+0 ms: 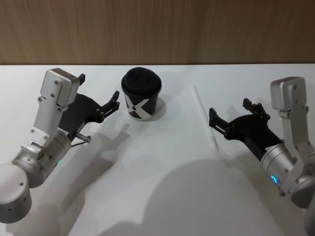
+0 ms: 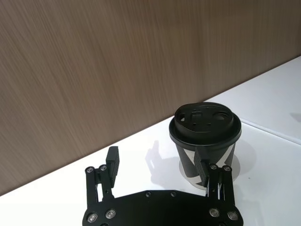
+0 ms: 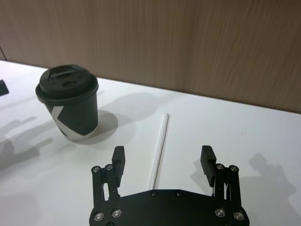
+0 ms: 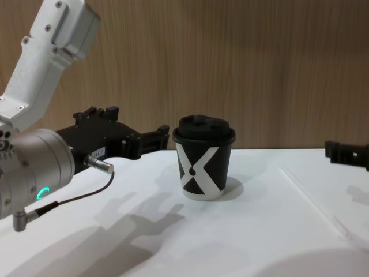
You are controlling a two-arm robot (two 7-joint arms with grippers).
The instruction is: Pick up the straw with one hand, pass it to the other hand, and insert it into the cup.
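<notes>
The black cup (image 1: 141, 94) with a white X and a domed lid stands upright at the middle back of the white table. The white straw (image 1: 204, 118) lies flat to its right, running from back to front. My left gripper (image 1: 98, 91) is open, just left of the cup and apart from it; the left wrist view shows the cup (image 2: 205, 136) beyond the left gripper (image 2: 158, 165). My right gripper (image 1: 229, 110) is open, just right of the straw. In the right wrist view the straw (image 3: 160, 143) lies on the table between the fingers of the right gripper (image 3: 162, 155).
A wood-panelled wall (image 1: 157, 29) closes off the table's (image 1: 157, 177) back edge. A thin dark cable (image 4: 75, 199) loops from my left wrist. In the chest view the cup (image 4: 203, 161) stands centre, with the straw (image 4: 311, 199) to its right.
</notes>
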